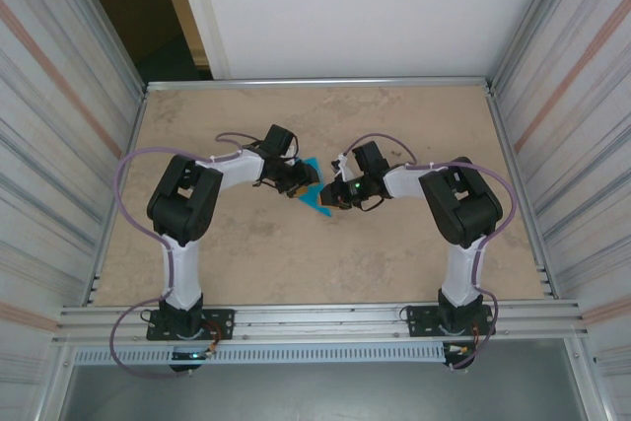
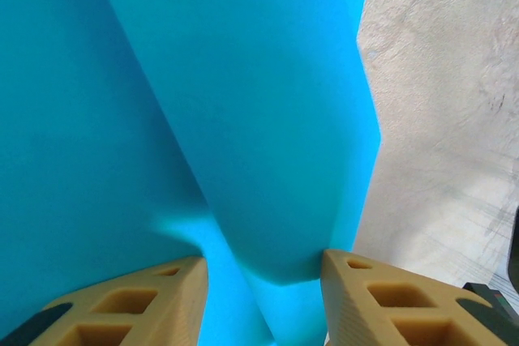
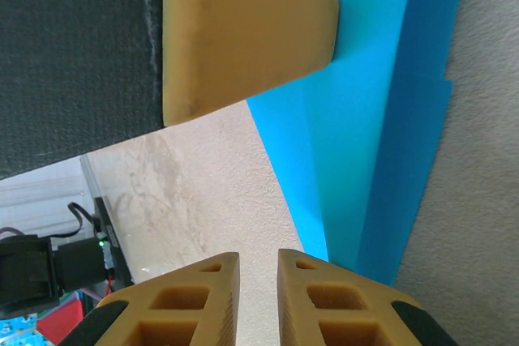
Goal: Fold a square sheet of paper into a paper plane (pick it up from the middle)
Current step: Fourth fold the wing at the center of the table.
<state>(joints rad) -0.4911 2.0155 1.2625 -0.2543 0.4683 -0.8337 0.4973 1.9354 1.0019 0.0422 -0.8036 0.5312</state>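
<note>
The paper plane (image 1: 314, 191), the cyan-blue sheet folded into overlapping layers, lies on the table's middle between both grippers. My left gripper (image 1: 296, 183) reaches it from the left. In the left wrist view the paper (image 2: 243, 79) takes up most of the frame, and a raised fold runs between the left gripper's (image 2: 263, 269) parted jaws, touching the right finger (image 2: 357, 281). My right gripper (image 1: 337, 196) comes from the right. Its jaws (image 3: 259, 258) stand a narrow gap apart over bare table, one fingertip (image 3: 312, 269) at the paper's (image 3: 365, 119) edge. A left finger (image 3: 243, 30) presses on the paper.
The beige table (image 1: 296, 263) has ribbed metal walls (image 1: 49, 145) on both sides and a white panel (image 1: 345, 7) at the back. A metal rail (image 1: 315, 322) carrying both arm bases runs along the near edge. Cables and dark hardware (image 3: 49, 265) lie behind the right gripper.
</note>
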